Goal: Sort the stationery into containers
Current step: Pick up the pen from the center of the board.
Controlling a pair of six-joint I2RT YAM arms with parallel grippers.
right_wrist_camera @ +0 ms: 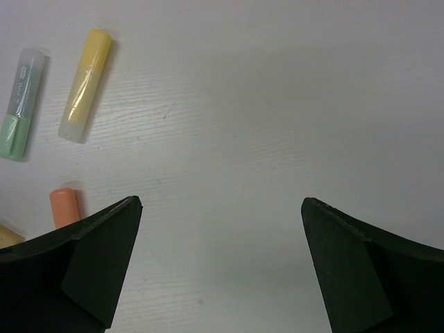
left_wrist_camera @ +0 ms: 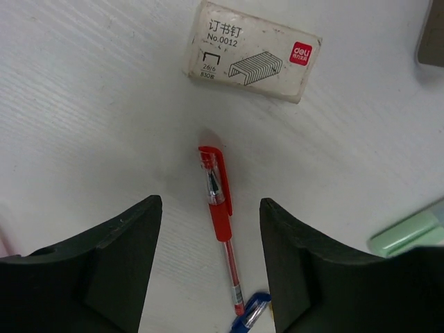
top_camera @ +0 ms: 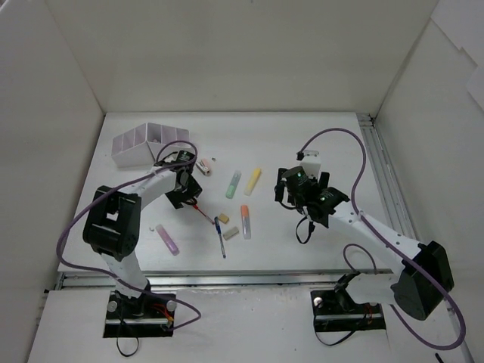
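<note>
The white organizer box (top_camera: 144, 144) stands at the far left of the table. My left gripper (left_wrist_camera: 210, 202) hangs low over a red pen (left_wrist_camera: 220, 208), its fingers on either side with a gap on both sides, open and not touching it. The red pen's tip meets a blue pen (left_wrist_camera: 251, 312). From above, the red pen (top_camera: 204, 214) and blue pen (top_camera: 220, 236) lie just right of the left gripper (top_camera: 185, 198). My right gripper (right_wrist_camera: 220, 201) stands wide open over bare table, with a yellow marker (right_wrist_camera: 84, 84), green marker (right_wrist_camera: 21, 104) and orange marker (right_wrist_camera: 64, 207) to its left.
A white staple box (left_wrist_camera: 253, 52) lies just beyond the red pen's cap. A pink marker (top_camera: 169, 239) lies near the left arm. Tan erasers (top_camera: 231, 234) sit by the blue pen. A small pink-and-white item (top_camera: 204, 165) lies right of the organizer. White walls enclose the table.
</note>
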